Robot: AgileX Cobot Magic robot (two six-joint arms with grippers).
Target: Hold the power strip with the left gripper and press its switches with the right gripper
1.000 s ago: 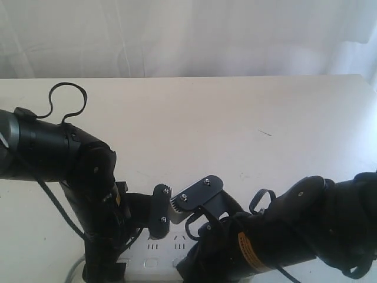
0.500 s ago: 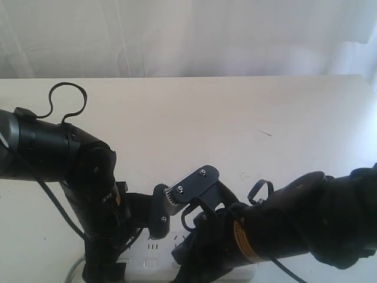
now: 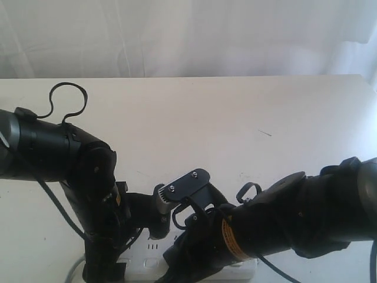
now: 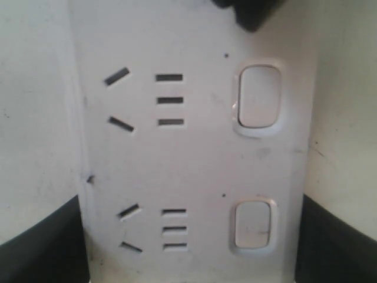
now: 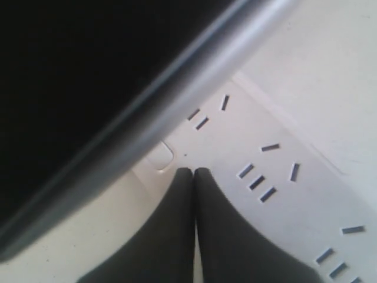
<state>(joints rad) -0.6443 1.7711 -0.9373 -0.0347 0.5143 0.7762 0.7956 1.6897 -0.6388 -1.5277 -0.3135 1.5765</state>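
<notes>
The left gripper [image 4: 189,236] has its jaws set wide, one dark finger against each long edge of the long white plastic power strip [image 4: 194,159], so the bar is clamped across its width. The hold looks meant to stop the strip sliding or tipping when it is pushed from above. Between those fingers lie two socket groups [image 4: 147,100] and, along one edge, two of the small white rounded-square switches [image 4: 258,97]. Both are uncovered, which seems the reason for gripping by the edges and not over the face.

The right gripper [image 5: 193,172] has its jaws closed tight together into one blunt dark tip, a sensible shape for poking a single button. That tip sits over the strip's face just beside a switch, not squarely on it. Whether it touches the plastic cannot be told. The press appears to be at the lining-up stage, with a small shift toward the button yet to come.

The strip lies flat on the pale cream bench [image 3: 235,118], toward the side nearest the exterior camera and well apart from the far edge. Its grey cord [image 3: 73,272] leaves at the left end.

The strip's face shows no brand or lettering, only slots and a few dark specks. The orange-yellow label [image 3: 227,240] on the right arm carries dark print too small to read.
</notes>
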